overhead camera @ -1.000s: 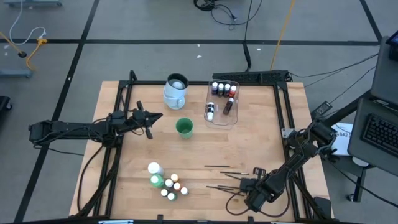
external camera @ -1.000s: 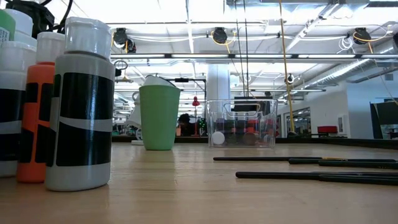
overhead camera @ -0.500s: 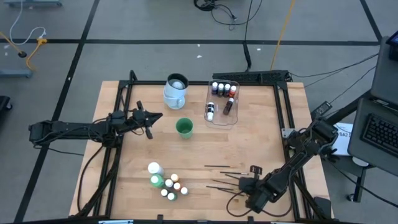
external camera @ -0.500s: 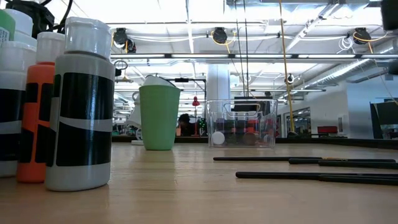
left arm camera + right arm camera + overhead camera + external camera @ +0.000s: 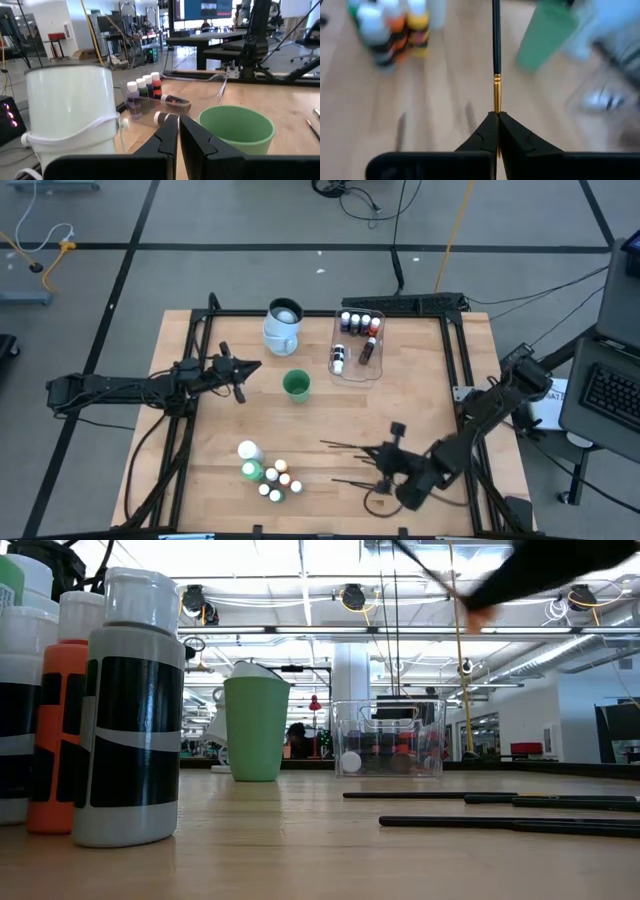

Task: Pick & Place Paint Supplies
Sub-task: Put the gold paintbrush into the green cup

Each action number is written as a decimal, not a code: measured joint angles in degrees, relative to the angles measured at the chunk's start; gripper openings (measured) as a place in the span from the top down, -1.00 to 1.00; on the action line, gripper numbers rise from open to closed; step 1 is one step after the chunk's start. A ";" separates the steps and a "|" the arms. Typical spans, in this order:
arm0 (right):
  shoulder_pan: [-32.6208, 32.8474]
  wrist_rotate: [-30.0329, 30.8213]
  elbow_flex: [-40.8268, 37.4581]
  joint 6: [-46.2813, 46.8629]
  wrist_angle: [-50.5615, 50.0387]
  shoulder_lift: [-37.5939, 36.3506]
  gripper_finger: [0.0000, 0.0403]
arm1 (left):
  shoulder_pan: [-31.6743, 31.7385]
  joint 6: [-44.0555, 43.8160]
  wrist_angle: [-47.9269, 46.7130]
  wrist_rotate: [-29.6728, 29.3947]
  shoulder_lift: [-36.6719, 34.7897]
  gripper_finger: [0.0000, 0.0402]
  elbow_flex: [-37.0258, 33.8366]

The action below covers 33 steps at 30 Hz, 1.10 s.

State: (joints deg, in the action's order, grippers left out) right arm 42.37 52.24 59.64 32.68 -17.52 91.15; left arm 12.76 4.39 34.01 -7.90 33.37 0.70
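Observation:
My right gripper (image 5: 386, 454) is shut on a thin dark-handled brush (image 5: 350, 447) over the table's near right part. Several more brushes (image 5: 357, 482) (image 5: 500, 824) lie flat on the wood near it. A cluster of small paint bottles and two larger ones (image 5: 265, 470) stands at the near left. More small bottles sit in the clear tub (image 5: 358, 348) at the far side. My left gripper (image 5: 247, 369) hangs level and shut, beside the pale-blue jug (image 5: 283, 326) and the green cup (image 5: 296, 385), touching nothing. My right gripper pinches the brush at its gold ferrule (image 5: 496, 106) between its two fingertips. The fingers come from the table's right, slanting down, and lie in line with the brush. The dark handle (image 5: 496, 35) sticks straight out ahead of them toward the table's left, lifted clear of the wood.
A black frame (image 5: 455, 370) runs around the table's sides. The green cup (image 5: 237, 127) stands just ahead of my left gripper, with the jug (image 5: 70, 112) beside it. Bare wood lies in the table's middle, between the cup and the brushes.
My right gripper has risen and swung toward the table's left, tipping from pointing steeply down to a shallower slant. The brush it holds has come up off the table, its handle pointing left. The other brushes have stayed flat.

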 joint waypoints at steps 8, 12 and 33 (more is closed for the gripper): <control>-11.71 -16.96 -14.84 -31.76 48.79 -0.35 1.00 | -2.19 0.33 6.47 19.52 0.05 0.88 -0.04; -15.84 -19.84 -22.48 -41.74 66.13 -0.36 1.00 | -5.51 -0.07 10.24 13.82 0.00 0.88 -0.02; -25.56 -35.67 -27.11 -53.54 73.92 -0.90 1.00 | -18.85 5.13 -0.42 1.25 22.93 0.73 24.29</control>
State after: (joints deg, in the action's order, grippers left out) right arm 16.82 16.57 32.53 -20.86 56.41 90.26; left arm -6.09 9.52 33.59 -6.65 56.29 24.99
